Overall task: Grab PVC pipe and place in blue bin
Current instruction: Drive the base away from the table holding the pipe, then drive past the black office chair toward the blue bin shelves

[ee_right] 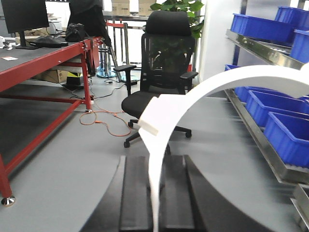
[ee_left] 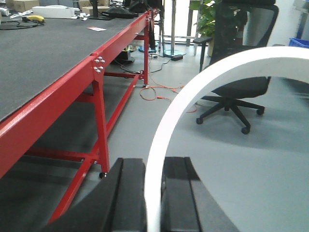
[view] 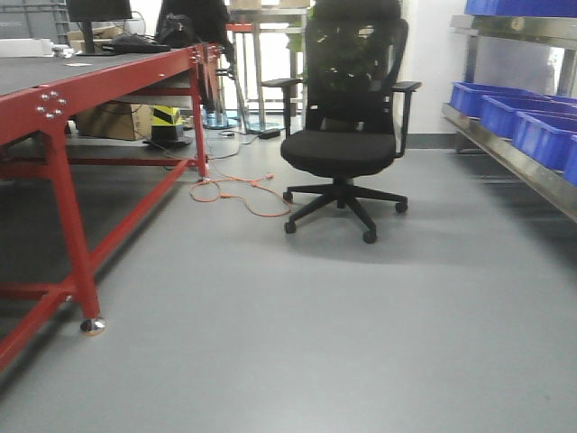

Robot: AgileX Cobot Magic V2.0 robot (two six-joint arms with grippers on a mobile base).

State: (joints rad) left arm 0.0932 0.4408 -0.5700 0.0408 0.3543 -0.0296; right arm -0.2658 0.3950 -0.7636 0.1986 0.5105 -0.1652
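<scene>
Clamped between left gripper [ee_left: 154,166] jaws: nothing. Clamped in right gripper [ee_right: 155,164]: nothing. Beyond jaws: grey floor [view: 361,343], red table [view: 54,104] left, black chair [view: 343,149] ahead, blue bins [ee_right: 289,135] right.

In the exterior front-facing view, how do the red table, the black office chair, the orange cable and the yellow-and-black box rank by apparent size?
1. red table (nearest the camera, cropped by the frame)
2. black office chair
3-4. orange cable and yellow-and-black box: unsure; the cable spreads wider but is thin.
</scene>
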